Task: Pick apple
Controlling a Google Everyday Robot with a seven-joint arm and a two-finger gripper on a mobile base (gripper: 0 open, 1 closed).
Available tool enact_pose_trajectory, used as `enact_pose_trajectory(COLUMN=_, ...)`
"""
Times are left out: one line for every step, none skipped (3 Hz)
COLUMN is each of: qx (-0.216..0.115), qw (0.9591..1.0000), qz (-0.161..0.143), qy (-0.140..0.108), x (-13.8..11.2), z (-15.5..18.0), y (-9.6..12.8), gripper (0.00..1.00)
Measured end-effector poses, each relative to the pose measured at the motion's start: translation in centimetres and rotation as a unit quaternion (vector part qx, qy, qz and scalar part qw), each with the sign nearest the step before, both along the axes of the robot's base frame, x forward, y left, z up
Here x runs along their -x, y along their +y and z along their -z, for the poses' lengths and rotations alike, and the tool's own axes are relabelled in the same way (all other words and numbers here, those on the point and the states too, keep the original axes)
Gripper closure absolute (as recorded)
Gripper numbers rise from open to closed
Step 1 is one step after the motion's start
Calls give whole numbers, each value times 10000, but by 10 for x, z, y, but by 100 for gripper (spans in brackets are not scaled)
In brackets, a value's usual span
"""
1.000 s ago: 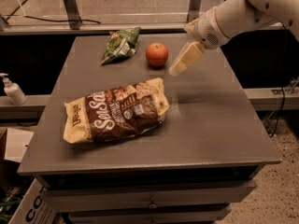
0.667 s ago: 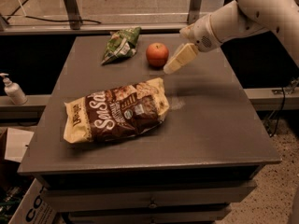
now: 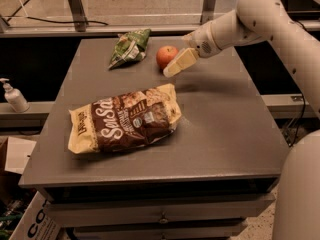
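The apple (image 3: 165,55) is small, round and red-orange. It sits on the grey table (image 3: 230,129) near the far edge, right of centre. My gripper (image 3: 175,67) hangs just to the right of the apple and slightly in front of it, its cream fingers pointing down-left toward the fruit. It holds nothing. The white arm reaches in from the upper right.
A green snack bag (image 3: 130,47) lies left of the apple at the far edge. A large brown snack bag (image 3: 125,120) lies in the middle of the table. A white pump bottle (image 3: 13,96) stands on a ledge at the left.
My gripper has moved left toward the apple, from well to its right to right beside it. The apple and both bags have not moved.
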State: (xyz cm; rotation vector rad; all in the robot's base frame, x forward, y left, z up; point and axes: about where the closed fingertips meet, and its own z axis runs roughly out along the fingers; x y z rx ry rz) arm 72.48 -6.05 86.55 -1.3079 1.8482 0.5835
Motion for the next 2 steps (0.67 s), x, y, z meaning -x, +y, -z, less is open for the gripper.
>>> enact_pose_trajectory(qx=-14, qw=9999, qz=69, qy=117, x=-16, z=15, y=3, gripper=0)
enact_pose_trajectory(qx=-6, qw=9997, qz=149, qy=218, x=-29, z=26, y=2, gripper=0)
